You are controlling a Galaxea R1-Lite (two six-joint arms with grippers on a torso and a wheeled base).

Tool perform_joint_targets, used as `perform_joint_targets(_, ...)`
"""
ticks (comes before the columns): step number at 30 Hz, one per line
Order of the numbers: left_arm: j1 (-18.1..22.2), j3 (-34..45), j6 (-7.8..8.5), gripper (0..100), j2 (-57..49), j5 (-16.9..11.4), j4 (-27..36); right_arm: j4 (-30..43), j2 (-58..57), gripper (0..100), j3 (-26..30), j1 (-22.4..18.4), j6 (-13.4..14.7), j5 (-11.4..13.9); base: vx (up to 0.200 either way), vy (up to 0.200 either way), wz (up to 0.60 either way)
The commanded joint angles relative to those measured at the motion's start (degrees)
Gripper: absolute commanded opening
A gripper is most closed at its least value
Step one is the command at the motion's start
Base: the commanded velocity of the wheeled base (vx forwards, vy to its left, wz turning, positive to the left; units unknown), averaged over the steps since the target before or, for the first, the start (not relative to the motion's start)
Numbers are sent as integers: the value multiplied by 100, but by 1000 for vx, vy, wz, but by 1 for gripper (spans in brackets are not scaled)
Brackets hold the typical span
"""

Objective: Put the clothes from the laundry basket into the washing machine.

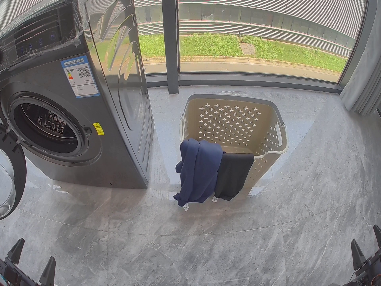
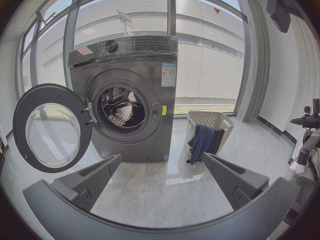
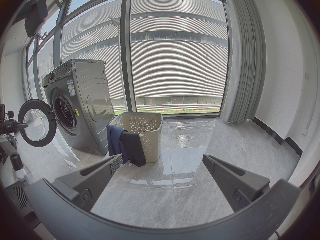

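While both arms sit low at the bottom corners of the head view, nothing is in hand: the left gripper is at the bottom left, its two dark fingers spread wide apart with only bare floor between them, and the right gripper at the bottom right edge is spread just as wide and just as empty. Both are well apart from the laundry. Up at the left of the frame stands the grey washing machine, front-loading, its round door swung fully open at the left edge. The drum is exposed, dark inside, with its metal perforations catching light. A blue-and-white label and a small yellow sticker are on the front panel, and clear plastic film wraps the control panel at the top. Centre frame, just right of the machine, sits the beige laundry basket, star-shaped cut-outs in its walls, on the glossy grey marble-look floor. Two clothes hang over its near rim: a navy blue garment on the left, draping down the outside almost to the floor, and a black garment touching it on the right, hanging a little shorter. Small white tags dangle from both. Behind, across the top of the frame, a big window looks out on grass, with a pale curtain at the upper right
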Motion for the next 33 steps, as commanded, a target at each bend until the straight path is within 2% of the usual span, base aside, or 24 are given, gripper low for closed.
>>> perform_joint_targets(1,0,66,-1,100,-49,-4,1,0,-93,100,84,0,0,6,0,-200,0)
perform_joint_targets(3,0,66,-1,100,-49,-4,1,0,-93,100,84,0,0,6,0,-200,0)
perform_joint_targets(12,0,66,-1,100,-49,-4,1,0,-93,100,84,0,-18,6,0,0,0)
perform_joint_targets(24,0,66,-1,100,-49,4,1,-18,-93,100,84,0,9,-12,200,0,0)
perform_joint_targets(26,0,66,-1,100,-49,-4,1,-97,-93,100,-136,0,-27,24,0,0,0)
perform_joint_targets(30,-9,66,-1,100,-49,-4,1,-9,285,100,-1077,9,-9,-12,0,0,0)
perform_joint_targets(33,-9,66,-1,100,-49,-4,1,53,672,100,-1208,18,61,24,0,133,0)
